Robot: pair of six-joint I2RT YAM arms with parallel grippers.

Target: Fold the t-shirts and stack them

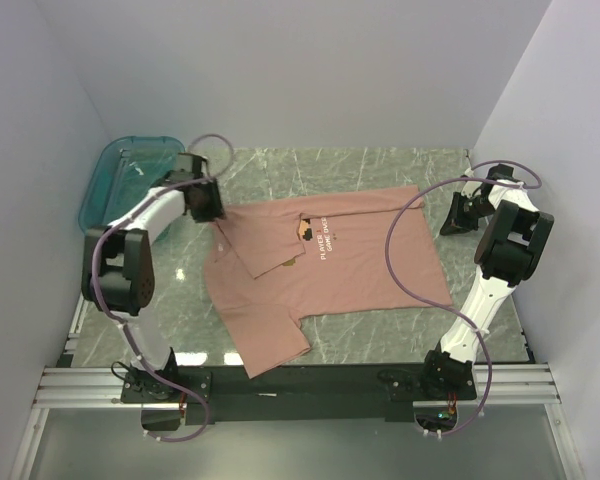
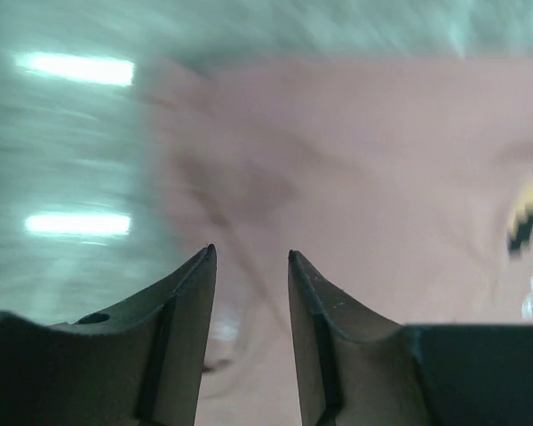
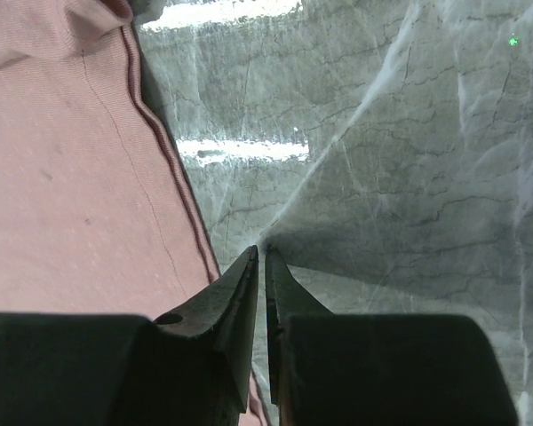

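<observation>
A dusty-pink t-shirt lies spread on the marble table, its chest print facing up. One sleeve is folded in over the chest at the upper left, and the other sleeve sticks out toward the near edge. My left gripper hovers over the shirt's upper left corner. In the left wrist view it stands open with nothing between its fingers, and the blurred pink shirt lies below. My right gripper sits off the shirt's right edge. In the right wrist view it is shut and empty, just beside the shirt's hem.
A teal translucent tray stands at the back left, behind the left arm. White walls close in the table on three sides. A purple cable from the right arm loops over the shirt's right part. Bare marble shows right of the shirt.
</observation>
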